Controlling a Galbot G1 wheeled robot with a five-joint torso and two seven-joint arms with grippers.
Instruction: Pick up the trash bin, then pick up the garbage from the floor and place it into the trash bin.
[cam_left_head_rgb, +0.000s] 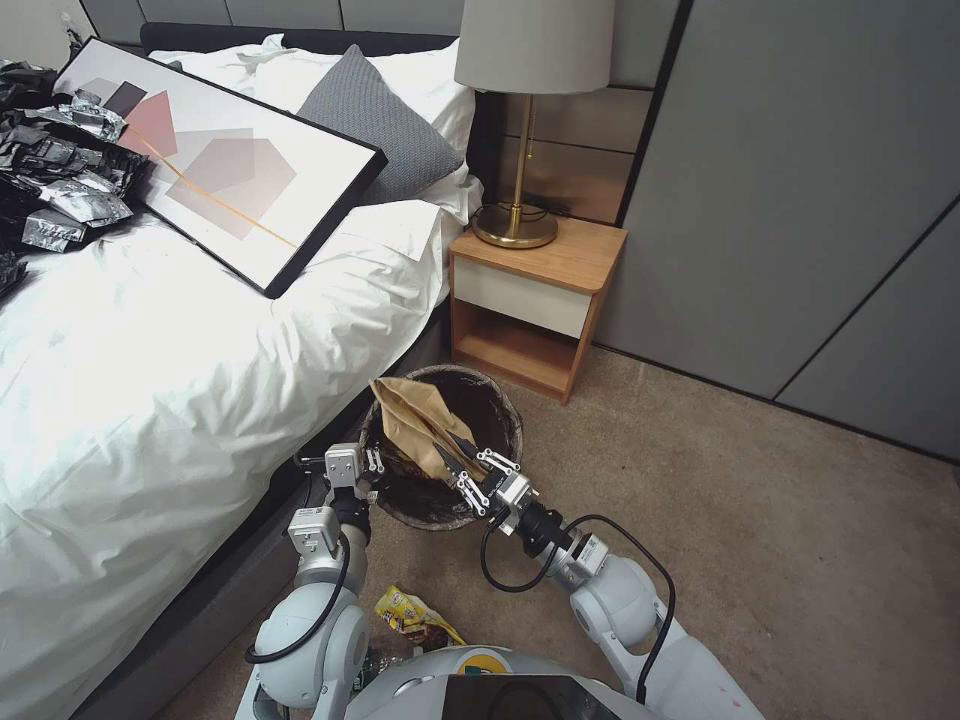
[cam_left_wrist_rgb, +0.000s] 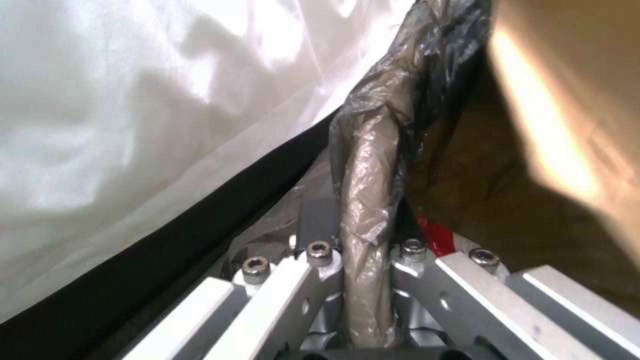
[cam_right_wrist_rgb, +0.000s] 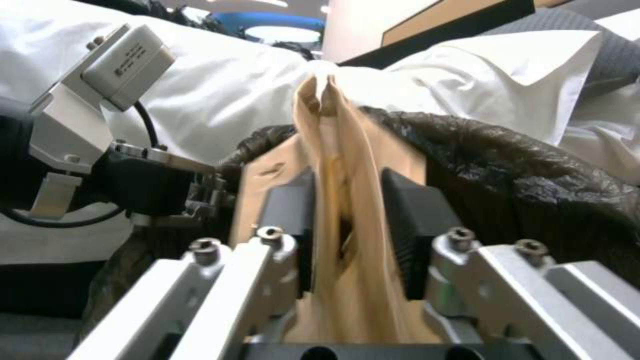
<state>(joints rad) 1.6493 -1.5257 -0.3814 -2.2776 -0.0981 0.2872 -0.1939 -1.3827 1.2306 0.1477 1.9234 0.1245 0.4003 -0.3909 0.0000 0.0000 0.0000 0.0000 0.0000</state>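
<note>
Beside the bed (cam_left_head_rgb: 150, 400), on the beige floor (cam_left_head_rgb: 780, 540), I'm holding the trash bin (cam_left_head_rgb: 495, 400) by its bagged rim with my left gripper (cam_left_head_rgb: 362, 470) clamped tight. My right gripper (cam_left_head_rgb: 462, 458) is pinching the brown paper bag (cam_left_head_rgb: 410, 415) over the bin's mouth. I judge I'm mid-deposit; releasing should drop it inside. A yellow wrapper (cam_left_head_rgb: 408, 612) is lying by my base.

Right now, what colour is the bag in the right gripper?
Plain tan-brown crumpled paper bag, clearest in the right wrist view.
</note>
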